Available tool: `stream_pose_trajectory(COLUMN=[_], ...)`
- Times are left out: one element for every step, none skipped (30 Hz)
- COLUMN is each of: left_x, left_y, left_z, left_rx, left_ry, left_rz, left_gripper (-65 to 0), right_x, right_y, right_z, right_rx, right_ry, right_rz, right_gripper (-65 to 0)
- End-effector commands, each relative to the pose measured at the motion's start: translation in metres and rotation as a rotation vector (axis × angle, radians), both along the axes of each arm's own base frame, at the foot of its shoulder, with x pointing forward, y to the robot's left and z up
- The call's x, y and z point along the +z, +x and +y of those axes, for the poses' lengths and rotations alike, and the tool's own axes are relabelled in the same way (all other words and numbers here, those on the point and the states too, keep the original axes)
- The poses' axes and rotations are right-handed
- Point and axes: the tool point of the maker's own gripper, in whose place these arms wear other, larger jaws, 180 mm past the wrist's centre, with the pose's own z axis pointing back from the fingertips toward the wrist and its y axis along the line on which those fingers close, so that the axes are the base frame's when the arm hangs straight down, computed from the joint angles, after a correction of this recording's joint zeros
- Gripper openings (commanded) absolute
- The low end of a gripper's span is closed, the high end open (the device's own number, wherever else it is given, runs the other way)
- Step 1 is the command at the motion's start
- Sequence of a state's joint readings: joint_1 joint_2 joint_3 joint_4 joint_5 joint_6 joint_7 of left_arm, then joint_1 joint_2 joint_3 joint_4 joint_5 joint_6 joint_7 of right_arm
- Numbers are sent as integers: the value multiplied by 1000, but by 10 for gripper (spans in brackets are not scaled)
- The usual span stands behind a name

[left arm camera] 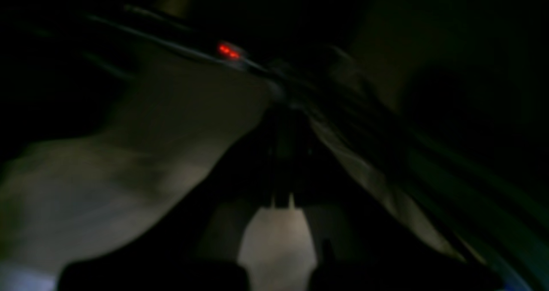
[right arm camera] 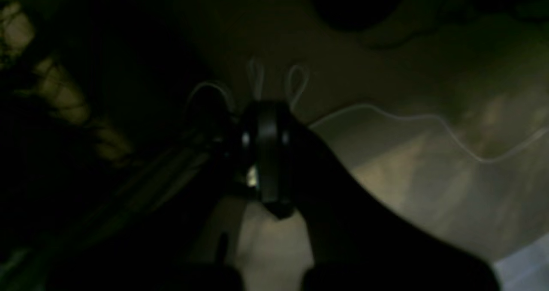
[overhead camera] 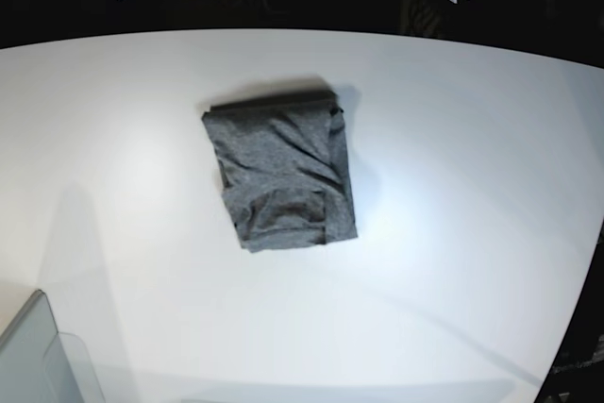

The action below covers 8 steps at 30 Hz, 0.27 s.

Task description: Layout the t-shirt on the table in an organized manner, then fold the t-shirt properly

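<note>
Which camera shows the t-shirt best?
The base view. It looks down on the whole t-shirt, folded into a neat grey block lying on the white table, with nothing covering it. Both wrist views are dark and blurry, and no shirt can be made out in either.

The t-shirt [overhead camera: 283,169] sat folded up on the bench [overhead camera: 472,158], pretty much mid-bench, a bit toward the far edge. A bin corner [overhead camera: 38,358] poked in at the near left, well apart from the shirt. Both arms were pulled back beyond the far edge, off the bench.
</note>
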<state>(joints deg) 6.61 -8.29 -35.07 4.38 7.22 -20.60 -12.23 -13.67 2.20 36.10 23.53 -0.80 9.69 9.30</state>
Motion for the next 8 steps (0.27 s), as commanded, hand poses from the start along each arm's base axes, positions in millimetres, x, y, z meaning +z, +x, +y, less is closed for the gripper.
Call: stream_pose_trajectory(left_x=[0,-2,-3,-5,-7,-8,-9,-9], left_y=[-2,-4,-3,-4,-5,-7,-6,0], left_z=[7,10,10,1,-7,-11,-13,-10], left_rx=[-11,-41,-66,-87,-106,-118,-120,-125], left_ry=[42,84,108,116,119,132,147,169], left_rz=[0,17,29,42,54,68,77,78], left_gripper=[-649,-649,-649,-649,-649,-649,-649,-649], right_x=[0,-1,-1,-1,1,2,4,4], right_y=[-13,-22,-31,-32,-31,-30,-30,-30], right_z=[-10,-8,-4,0,1,1,-2,4], right_rx=[8,40,89,149,202,254,287,309], right_ry=[-84,-155,-209,-254,-289,-325,-360,-371], right_rz=[16,44,74,93,108,128,147,160], right_gripper=[-650,-650,-650,-650,-650,-650,-650,-650])
